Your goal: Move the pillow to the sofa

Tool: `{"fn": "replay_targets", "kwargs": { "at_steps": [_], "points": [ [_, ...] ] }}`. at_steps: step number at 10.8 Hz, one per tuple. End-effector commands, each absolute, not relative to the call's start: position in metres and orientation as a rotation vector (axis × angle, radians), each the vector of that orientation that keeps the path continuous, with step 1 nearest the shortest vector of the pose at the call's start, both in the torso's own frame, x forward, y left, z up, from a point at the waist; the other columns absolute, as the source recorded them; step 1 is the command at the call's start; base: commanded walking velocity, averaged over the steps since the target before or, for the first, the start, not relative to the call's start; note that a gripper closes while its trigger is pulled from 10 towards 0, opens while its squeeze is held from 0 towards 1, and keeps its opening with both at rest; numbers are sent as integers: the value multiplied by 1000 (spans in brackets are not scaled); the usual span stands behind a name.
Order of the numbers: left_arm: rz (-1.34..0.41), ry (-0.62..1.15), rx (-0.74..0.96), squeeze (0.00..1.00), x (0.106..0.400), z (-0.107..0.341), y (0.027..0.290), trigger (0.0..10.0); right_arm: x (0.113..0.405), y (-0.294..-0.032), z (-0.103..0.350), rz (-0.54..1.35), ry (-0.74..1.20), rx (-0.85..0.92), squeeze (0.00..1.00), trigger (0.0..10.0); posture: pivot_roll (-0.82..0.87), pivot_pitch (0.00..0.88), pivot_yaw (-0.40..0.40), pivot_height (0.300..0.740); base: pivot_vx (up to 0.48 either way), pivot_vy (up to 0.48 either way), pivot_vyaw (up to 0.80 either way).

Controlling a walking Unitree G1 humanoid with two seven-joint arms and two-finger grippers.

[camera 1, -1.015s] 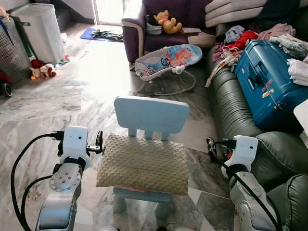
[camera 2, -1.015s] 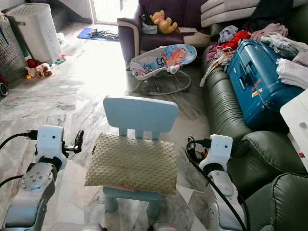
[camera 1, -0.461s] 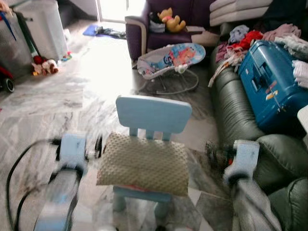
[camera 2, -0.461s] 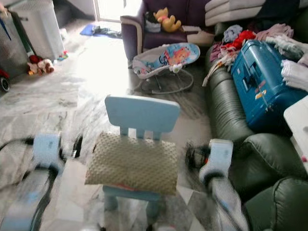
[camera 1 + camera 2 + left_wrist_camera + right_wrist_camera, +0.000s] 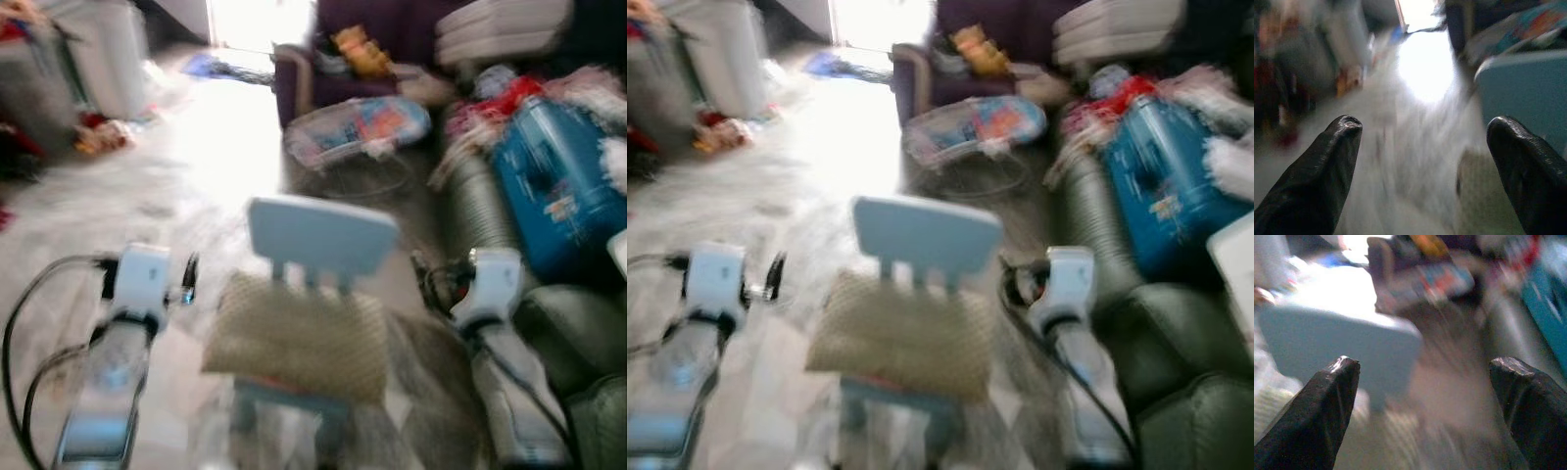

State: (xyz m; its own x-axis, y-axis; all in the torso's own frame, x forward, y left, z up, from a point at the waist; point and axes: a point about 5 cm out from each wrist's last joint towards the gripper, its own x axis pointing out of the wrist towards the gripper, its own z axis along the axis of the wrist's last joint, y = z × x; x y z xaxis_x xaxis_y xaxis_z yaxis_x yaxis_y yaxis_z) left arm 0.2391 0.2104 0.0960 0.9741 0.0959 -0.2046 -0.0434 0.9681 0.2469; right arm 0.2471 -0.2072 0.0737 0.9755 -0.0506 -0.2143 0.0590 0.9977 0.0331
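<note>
The whole picture is blurred by motion. A beige knobbly pillow [image 5: 299, 338] lies on the seat of a small light-blue chair [image 5: 321, 235]. My left gripper [image 5: 189, 279] hangs open just left of the pillow's far corner, apart from it. On the other side, my right gripper [image 5: 431, 279] is open beside the chair's back, between chair and sofa. The dark green sofa [image 5: 573, 323] runs along the right. In the left wrist view the left gripper [image 5: 1425, 123] frames the floor and the chair back [image 5: 1528, 83]. The right gripper [image 5: 1427, 364] faces the chair back [image 5: 1337, 342].
A blue suitcase [image 5: 554, 186] and heaped clothes [image 5: 500, 98] lie on the far part of the sofa. A baby bouncer [image 5: 358, 127] stands on the marble floor beyond the chair, with a purple armchair [image 5: 323, 69] behind it. Laundry baskets [image 5: 108, 59] stand at far left.
The camera has moved and the view has gone blurry. Both grippers keep their places on either side of the pillow, the right one a little higher. The pillow stays on the chair.
</note>
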Motion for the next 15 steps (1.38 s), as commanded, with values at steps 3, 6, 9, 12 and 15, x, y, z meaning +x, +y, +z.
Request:
{"fn": "replay_targets", "kwargs": {
  "at_steps": [3, 6, 9, 12, 15],
  "points": [
    [-80, 212, 300, 0, 249, 86, 179, 10000, 235, -215, 75, -134, 155, 20, 0, 10000, -27, 0, 2, 740, 0, 0, 0],
    [-173, 166, 360, 0, 269, 102, 161, 10000, 240, -206, 74, -173, 106, 57, 0, 10000, -1, 0, 110, 740, 0, 0, 0],
    [-153, 159, 371, 0, 270, 100, 168, 10000, 241, -203, 63, -173, 151, 39, 0, 10000, -35, 0, 16, 740, 0, 0, 0],
    [-116, 225, 288, 0, 256, 83, 173, 10000, 248, -202, 57, -124, 179, 49, 0, 10000, -13, 0, -11, 740, 0, 0, -267],
    [-99, 250, 238, 0, 258, 77, 167, 10000, 247, -205, 54, -116, 184, 38, 0, 10000, -29, 0, -16, 740, 0, 160, -469]
  ]
}}
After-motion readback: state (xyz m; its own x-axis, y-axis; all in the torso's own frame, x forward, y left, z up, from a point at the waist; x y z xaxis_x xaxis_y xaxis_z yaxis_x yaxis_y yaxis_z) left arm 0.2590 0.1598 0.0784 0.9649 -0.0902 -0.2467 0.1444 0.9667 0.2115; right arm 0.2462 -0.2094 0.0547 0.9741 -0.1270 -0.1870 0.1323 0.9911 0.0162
